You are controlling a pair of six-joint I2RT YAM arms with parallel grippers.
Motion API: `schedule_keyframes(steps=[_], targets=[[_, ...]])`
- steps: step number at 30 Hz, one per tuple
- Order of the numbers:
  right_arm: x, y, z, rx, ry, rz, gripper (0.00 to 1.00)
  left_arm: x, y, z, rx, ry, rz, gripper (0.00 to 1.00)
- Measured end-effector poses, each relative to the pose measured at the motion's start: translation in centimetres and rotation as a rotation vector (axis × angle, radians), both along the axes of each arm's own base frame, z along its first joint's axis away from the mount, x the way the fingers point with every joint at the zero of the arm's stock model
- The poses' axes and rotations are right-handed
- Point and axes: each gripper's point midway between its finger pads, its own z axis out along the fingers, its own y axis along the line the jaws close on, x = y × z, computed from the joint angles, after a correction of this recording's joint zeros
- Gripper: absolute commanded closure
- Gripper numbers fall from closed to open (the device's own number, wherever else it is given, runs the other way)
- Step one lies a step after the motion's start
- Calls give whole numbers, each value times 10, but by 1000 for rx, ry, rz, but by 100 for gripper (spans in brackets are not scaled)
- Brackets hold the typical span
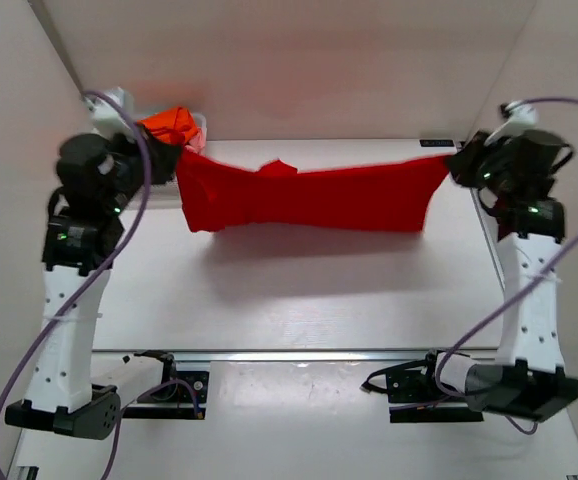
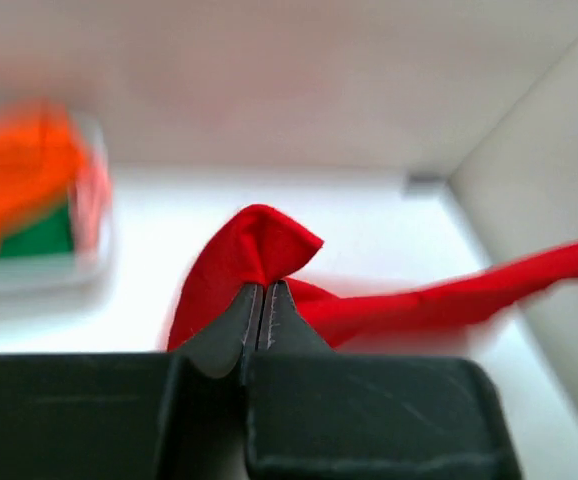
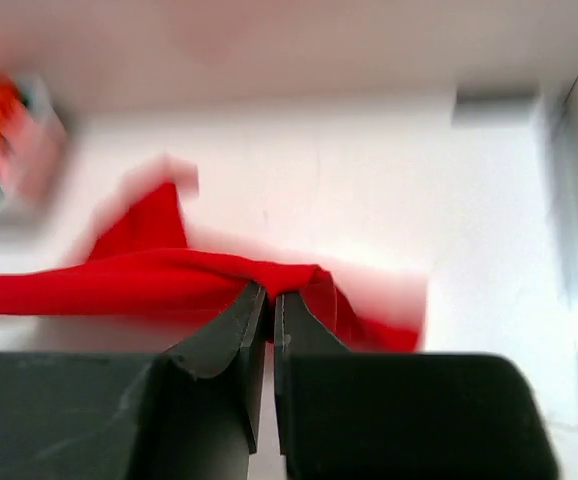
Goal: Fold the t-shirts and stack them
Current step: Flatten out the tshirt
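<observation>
A bright red t-shirt (image 1: 304, 198) hangs stretched between my two grippers, above the far half of the table. My left gripper (image 1: 174, 160) is shut on its left end, which shows as a red fold (image 2: 259, 250) at the fingertips. My right gripper (image 1: 454, 165) is shut on its right end (image 3: 299, 275). Behind the left gripper an orange shirt (image 1: 172, 126) lies in a white basket; in the left wrist view orange (image 2: 19, 170) and green cloth (image 2: 39, 232) show there, blurred. A pink shirt is in the basket too.
The white basket (image 1: 201, 128) stands at the far left corner by the back wall. White walls close in the table on the left, right and back. A small grey fitting (image 1: 434, 142) sits at the far right corner.
</observation>
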Motion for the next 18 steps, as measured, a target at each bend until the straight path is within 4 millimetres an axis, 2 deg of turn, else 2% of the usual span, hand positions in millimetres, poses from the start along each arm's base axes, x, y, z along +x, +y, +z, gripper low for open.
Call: schedule_keyframes(steps=[3, 4, 6, 8, 9, 11, 13, 15, 18], targets=[[-25, -7, 110, -40, -279, -29, 100, -25, 2, 107, -32, -237, -10, 100], [-36, -8, 140, -58, -359, -36, 100, -35, 2, 135, -42, -309, -14, 100], [-50, -4, 175, -78, -463, -33, 100, -53, 4, 171, -56, -412, -19, 100], [-59, 7, 193, -85, -524, 6, 100, -60, 4, 180, -59, -447, -29, 100], [-56, 11, 192, -82, -524, 24, 99, -57, 3, 177, -57, -442, -34, 100], [-36, 15, 175, -65, -475, 57, 100, -35, -3, 154, -47, -384, -51, 100], [2, 20, 140, -41, -373, 90, 100, 3, -12, 115, -32, -270, -71, 100], [37, 22, 101, -23, -269, 103, 100, 49, -21, 68, -13, -138, -82, 100], [98, 20, 11, 10, -51, 105, 100, 125, -33, -19, 20, 81, -85, 100]])
